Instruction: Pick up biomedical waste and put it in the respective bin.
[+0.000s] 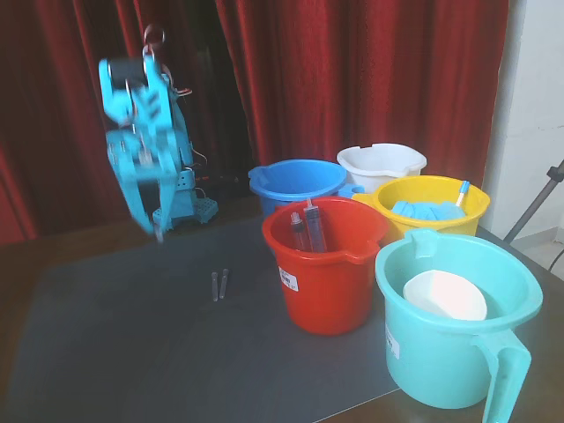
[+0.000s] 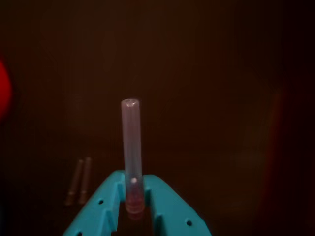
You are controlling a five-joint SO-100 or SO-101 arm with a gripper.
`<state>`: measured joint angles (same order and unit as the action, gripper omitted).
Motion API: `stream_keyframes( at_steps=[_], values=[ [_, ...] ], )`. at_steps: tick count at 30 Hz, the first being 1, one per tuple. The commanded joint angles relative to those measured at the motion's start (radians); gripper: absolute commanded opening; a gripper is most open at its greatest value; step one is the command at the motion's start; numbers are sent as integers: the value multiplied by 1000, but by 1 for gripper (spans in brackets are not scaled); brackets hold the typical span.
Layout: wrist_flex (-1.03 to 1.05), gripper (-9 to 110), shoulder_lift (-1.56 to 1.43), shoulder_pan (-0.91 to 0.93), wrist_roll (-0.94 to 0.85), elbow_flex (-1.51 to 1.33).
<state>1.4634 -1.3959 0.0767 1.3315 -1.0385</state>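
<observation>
We see the teal arm raised over the dark mat, w/ its pincer hanging above the table; it's blurred in the fixed view. In the wrist view the pincer is closed on one clear plastic tube, clamped at the tube's lower end betw. the two teal fingers, the tube sticking out past the tips w/ its open mouth at the far end. In the fixed view we can only faintly make out that held tube at the blurred tip. Two more tubes lie side by side on the mat, touching or nearly so, below the pincer and to its right in the fixed view; in the wrist view the same pair sits just left of the pincer, dim and dark. Further right of the pincer in the fixed view stands the bucket cluster: a red bucket closest, w/ two syringes leaning inside; behind it a blue bucket and a white bucket; a yellow bucket w/ blue stuff in it; and nearest the camera a teal bucket holding a white bowl-like item. A red blur at the wrist view's left edge is likely the red bucket, but we can't tell for sure. Red curtain behind everything.
</observation>
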Motion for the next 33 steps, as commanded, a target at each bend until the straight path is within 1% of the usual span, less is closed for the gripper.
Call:
stream_keyframes(
  at_steps=[1, 2, 4, 8, 11, 14, 20, 25, 27, 33],
  values=[
    [173, 0, -83, -133, 78, 255],
    [213, 0, -78, -184, 126, 318],
    [273, 0, -74, -325, 287, 449],
    [250, 0, -72, -472, 407, 535],
    [189, 0, -71, -597, 495, 537],
    [129, 0, -64, -704, 520, 506],
    [52, 0, 26, -831, 522, 497],
    [-77, 0, 126, -904, 589, 495],
    [-117, 0, 170, -916, 584, 497],
    [-158, 0, 250, -976, 586, 497]
  ],
)
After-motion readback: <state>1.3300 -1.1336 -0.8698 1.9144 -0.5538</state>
